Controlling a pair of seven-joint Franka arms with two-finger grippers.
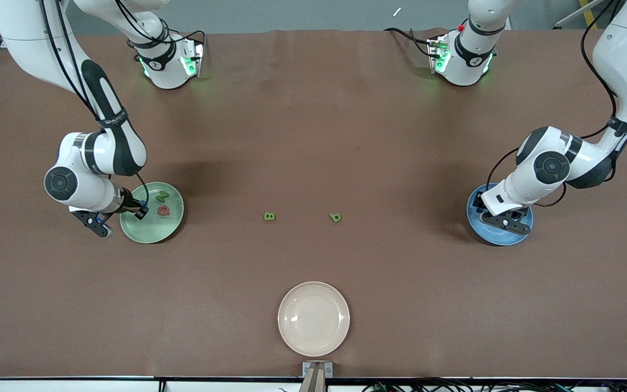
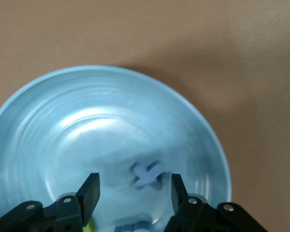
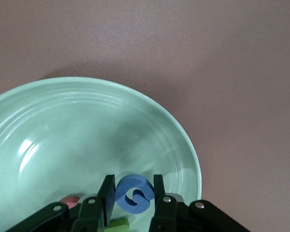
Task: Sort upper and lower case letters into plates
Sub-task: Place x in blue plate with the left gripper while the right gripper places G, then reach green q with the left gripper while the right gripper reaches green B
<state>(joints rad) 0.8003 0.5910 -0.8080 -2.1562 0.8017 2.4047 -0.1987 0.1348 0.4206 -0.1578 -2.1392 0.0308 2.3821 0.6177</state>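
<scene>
- My right hand (image 3: 131,195) is clamped on the blue G (image 3: 133,193), over the mint green plate (image 1: 153,228) at mid-left of the front view.
- That plate holds the green N (image 1: 162,195) and pink Q (image 1: 164,210).
- My left hand (image 2: 133,189) hangs with fingers apart over the sky blue plate (image 2: 48,125), where the blue x (image 2: 146,174) lies free.
- Green B (image 1: 269,216) and green b (image 1: 336,218) lie mid-desk; the cream plate (image 1: 313,318) sits at lower centre.

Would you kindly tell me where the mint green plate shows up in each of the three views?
Front view: mint green plate at the right arm's end of the table.
Left wrist view: not in it.
Right wrist view: its rim fills the lower part.
Shared landmark: right claw.
</scene>
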